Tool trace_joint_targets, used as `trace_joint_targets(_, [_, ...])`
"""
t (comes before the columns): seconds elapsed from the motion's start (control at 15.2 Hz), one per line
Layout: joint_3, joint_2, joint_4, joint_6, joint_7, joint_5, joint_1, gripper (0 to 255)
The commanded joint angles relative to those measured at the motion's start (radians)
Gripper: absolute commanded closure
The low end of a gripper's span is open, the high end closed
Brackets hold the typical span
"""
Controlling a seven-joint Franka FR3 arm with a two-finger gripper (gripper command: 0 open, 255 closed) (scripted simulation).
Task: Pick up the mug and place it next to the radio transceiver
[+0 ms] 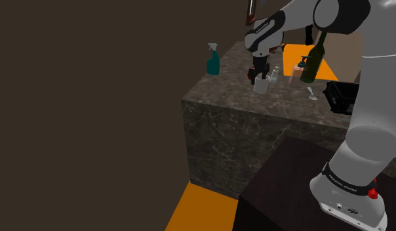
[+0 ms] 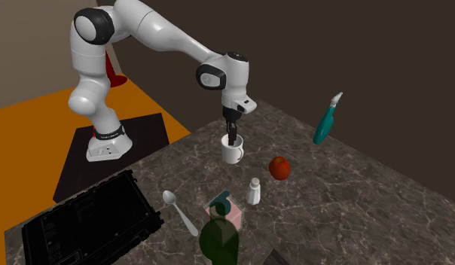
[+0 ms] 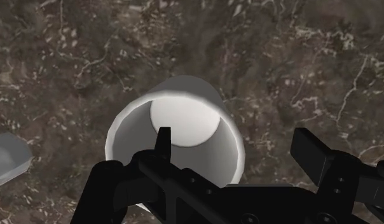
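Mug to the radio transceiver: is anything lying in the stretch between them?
It is mostly bare marble counter. A spoon lies near the radio transceiver, roughly between it and the mug. The shoulder and second exterior views both show this.

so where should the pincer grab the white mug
By its wall at the rim, coming straight down from above. The mug stands upright on the counter with its mouth open to the top, so one finger can drop inside and the other outside. The pincer is open and straddles that wall, not yet clasping it.
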Motion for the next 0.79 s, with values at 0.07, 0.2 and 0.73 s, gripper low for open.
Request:
trace_joint_targets(0.07, [0.000, 0.001, -0.001, 0.002, 0.000, 0.000, 0.000, 0])
trace_joint_targets(0.2, [0.000, 0.001, -0.001, 0.002, 0.000, 0.000, 0.000, 0])
trace_joint_targets(0.73, [0.000, 0.001, -0.001, 0.002, 0.000, 0.000, 0.000, 255])
